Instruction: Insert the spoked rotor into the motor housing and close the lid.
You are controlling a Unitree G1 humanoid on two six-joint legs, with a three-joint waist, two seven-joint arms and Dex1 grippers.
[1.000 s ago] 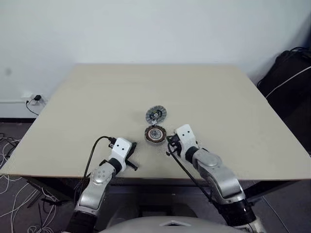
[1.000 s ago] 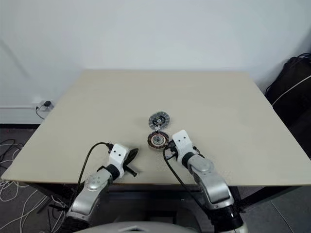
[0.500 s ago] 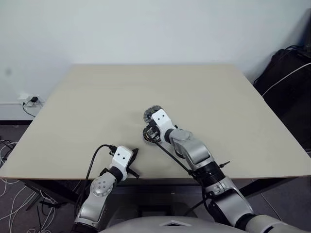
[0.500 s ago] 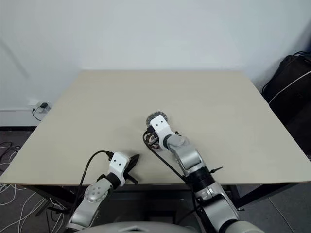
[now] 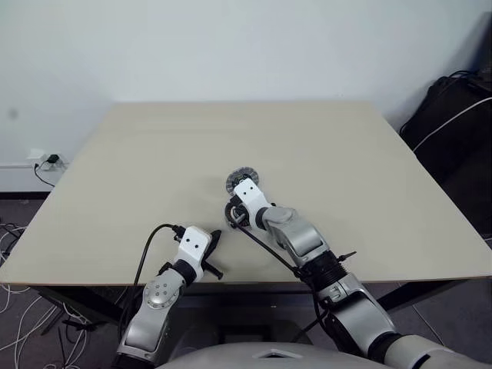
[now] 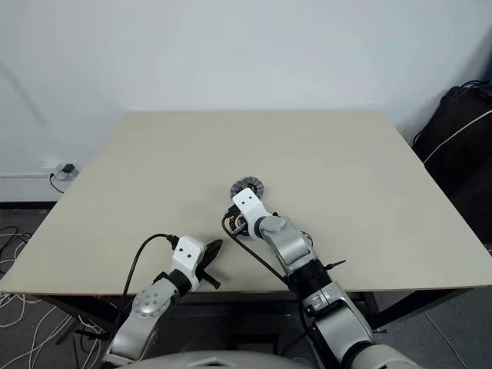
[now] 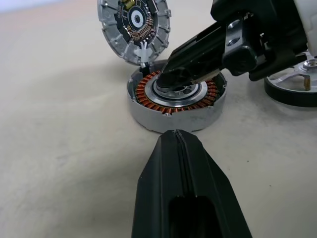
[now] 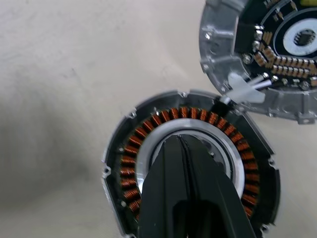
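Change first, from the head views: over the last second the right tool (image 5: pixel 241 206) has swung in from the table's near right and now sits over the motor housing (image 5: pixel 233 215), mostly covering it. The lid (image 5: pixel 242 178) lies just beyond, at twelve o'clock from the housing. The left tool (image 5: pixel 213 246) waits at about seven o'clock from the housing, near the table (image 5: pixel 138 161) edge, little moved.

From the left wrist, that tool's black fingers (image 7: pixel 181 163) are pressed together, holding nothing, pointing at the housing's grey wall. The right tool's dark tips rest on the silvery centre inside the copper ring. The lid leans ribbed-face up against the housing's far rim. The spoked rotor (image 7: pixel 292 85) lies on the table beside the housing, at three o'clock.

From the right wrist, its fingers (image 8: pixel 188 193) are also pressed together, empty, aimed into the housing's hub.

My reading: the rotor is not yet in, and the right tool is probing or steadying the housing.
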